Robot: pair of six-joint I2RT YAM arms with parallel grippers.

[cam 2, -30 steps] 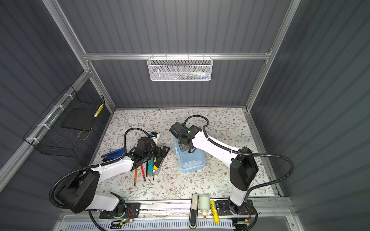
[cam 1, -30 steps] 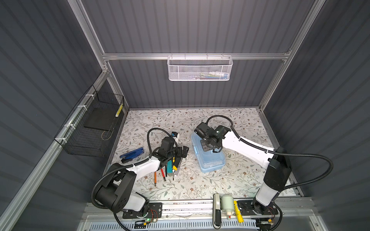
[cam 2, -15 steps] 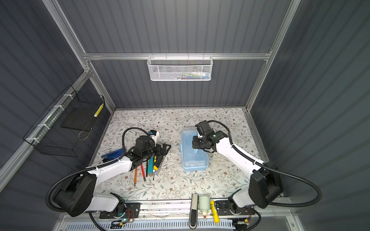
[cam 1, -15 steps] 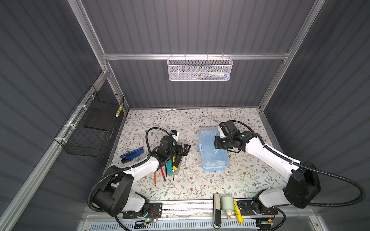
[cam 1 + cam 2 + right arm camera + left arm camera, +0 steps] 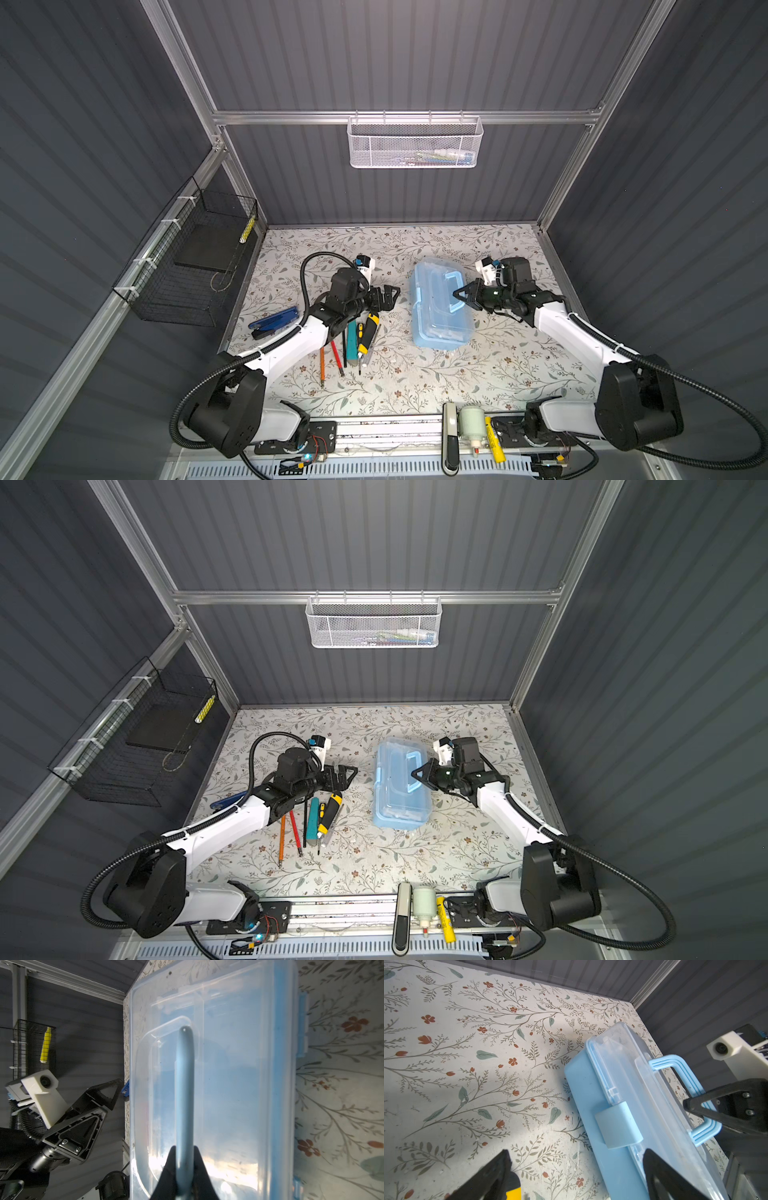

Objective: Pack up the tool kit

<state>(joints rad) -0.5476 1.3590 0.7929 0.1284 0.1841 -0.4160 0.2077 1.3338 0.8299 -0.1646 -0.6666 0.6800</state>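
Right wrist view: right gripper (image 5: 184, 1159) pinched nearly shut on the handle (image 5: 184, 1084) of the kit (image 5: 239, 1084). Kit: middle of table (image 5: 415, 374), lid closed. Changed this last second: I swung that arm round to its right side. Also left gripper (image 5: 388, 297): wide open, empty. Loose tools (image 5: 353, 336) lie outside; opening likely next.

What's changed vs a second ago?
The right arm swung out from over the tool kit to its right side. The right tool is shut on the handle. The tool kit slid slightly right. Unchanged: left tool open above the screwdrivers.
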